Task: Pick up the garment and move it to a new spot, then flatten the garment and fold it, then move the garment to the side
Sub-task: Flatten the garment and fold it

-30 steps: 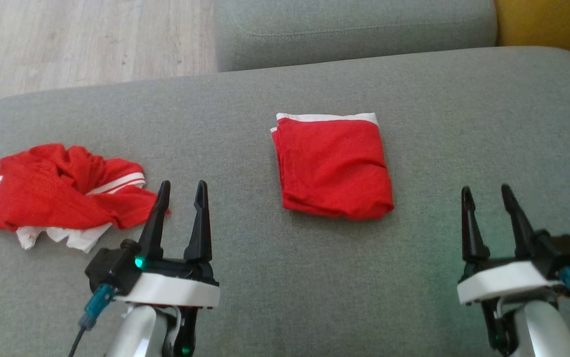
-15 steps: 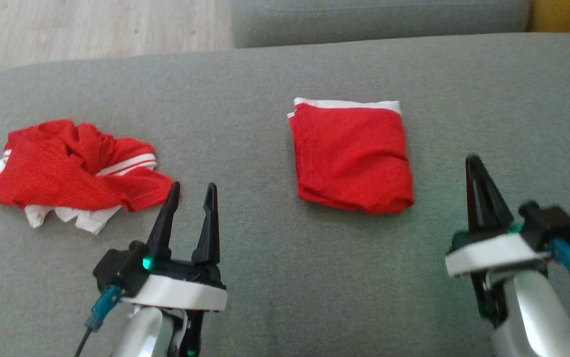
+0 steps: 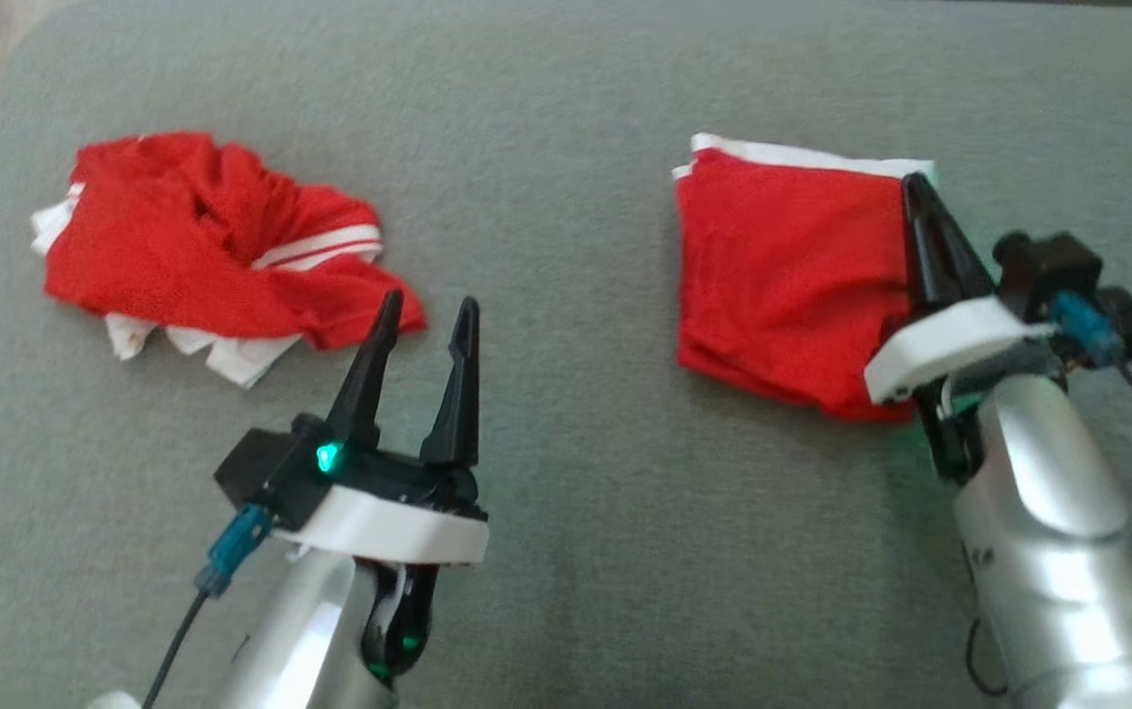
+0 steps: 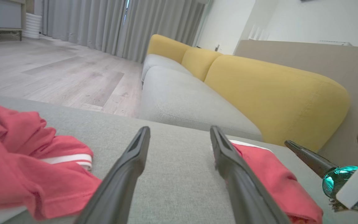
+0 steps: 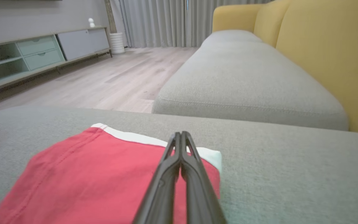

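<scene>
Here, the left pincer [image 3: 430,297] gapes released; the right pincer [image 3: 912,182] hovers clenched over the folded garment [image 3: 783,266].

right hand [image 3: 915,187] — now pinched closed | moved to folded garment [image 3: 783,266] right edge

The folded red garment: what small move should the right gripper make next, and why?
Probably lower the shut right gripper onto the folded garment near its right edge and slide it sideways. It is already folded, the fingers are together with no cloth between them, and their tip is over its right part, so a push seems likelier than a pinch.
</scene>
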You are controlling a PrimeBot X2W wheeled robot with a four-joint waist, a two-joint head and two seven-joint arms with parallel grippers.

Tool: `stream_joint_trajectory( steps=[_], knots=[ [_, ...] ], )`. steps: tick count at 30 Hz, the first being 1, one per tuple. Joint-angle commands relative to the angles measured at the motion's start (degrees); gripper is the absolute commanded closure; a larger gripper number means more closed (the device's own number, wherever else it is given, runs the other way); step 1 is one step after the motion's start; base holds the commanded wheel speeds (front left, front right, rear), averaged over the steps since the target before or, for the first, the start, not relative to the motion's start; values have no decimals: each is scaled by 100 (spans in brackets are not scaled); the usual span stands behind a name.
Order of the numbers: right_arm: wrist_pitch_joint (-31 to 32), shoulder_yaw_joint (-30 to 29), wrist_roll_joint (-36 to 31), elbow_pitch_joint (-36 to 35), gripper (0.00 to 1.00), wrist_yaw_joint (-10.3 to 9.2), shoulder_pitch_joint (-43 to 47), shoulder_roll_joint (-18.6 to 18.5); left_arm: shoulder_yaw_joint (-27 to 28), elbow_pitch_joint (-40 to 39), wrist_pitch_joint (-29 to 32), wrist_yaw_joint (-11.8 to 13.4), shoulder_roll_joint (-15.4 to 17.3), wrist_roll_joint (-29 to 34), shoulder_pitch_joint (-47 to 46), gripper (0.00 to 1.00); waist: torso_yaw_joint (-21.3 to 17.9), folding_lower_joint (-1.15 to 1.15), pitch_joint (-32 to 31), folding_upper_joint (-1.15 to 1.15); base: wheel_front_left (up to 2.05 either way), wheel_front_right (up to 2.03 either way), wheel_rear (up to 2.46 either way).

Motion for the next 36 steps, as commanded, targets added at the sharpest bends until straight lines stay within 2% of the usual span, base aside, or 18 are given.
stream_joint_trajectory(
  steps=[1, 8, 13, 16, 20, 24, 30, 36],
  knots=[
    [-1, 69, -80, 63, 100, -4, -344, -12, 97, -219, -29, 26, 27, -44, -250, 0, 275, -1, 262, 0, 0, 0, 0],
    [207, -234, -482, 1513, 100, -4, -965, -138, -69, -208, -29, 87, 27, -169, -387, 0, 561, -1, 432, 0, 0, 0, 0],
    [-32, -142, -531, 1675, 100, -4, -1208, -46, -35, -167, -29, 107, 27, -200, -362, 0, 590, -1, 327, 0, 0, 0, 0],
    [-77, 156, -409, 1580, 100, -4, -1222, -5, -30, -159, -29, 123, 27, -212, -320, 0, 582, -1, 228, 0, 0, 0, 0],
    [-87, 1205, 295, 1455, 100, -4, -1069, 2, -73, -166, -29, 135, 27, -233, -280, 0, 595, -1, 151, 0, 0, 0, 0],
    [-79, 1951, 588, 1624, 100, -4, -1033, 3, -106, -176, -29, 151, 27, -240, -280, 0, 595, -1, 138, 0, 0, 0, 0],
    [145, 2445, 875, 2174, 100, -4, -1182, 4, -67, -156, -29, 153, 27, -235, -279, 0, 584, -1, 118, 0, 0, 0, 0],
    [-32, 2466, 1144, 2131, 100, -4, -1278, 4, 86, -154, -29, 162, 27, -201, -227, 0, 368, -1, -36, 0, 0, 0, 0]
  ],
)
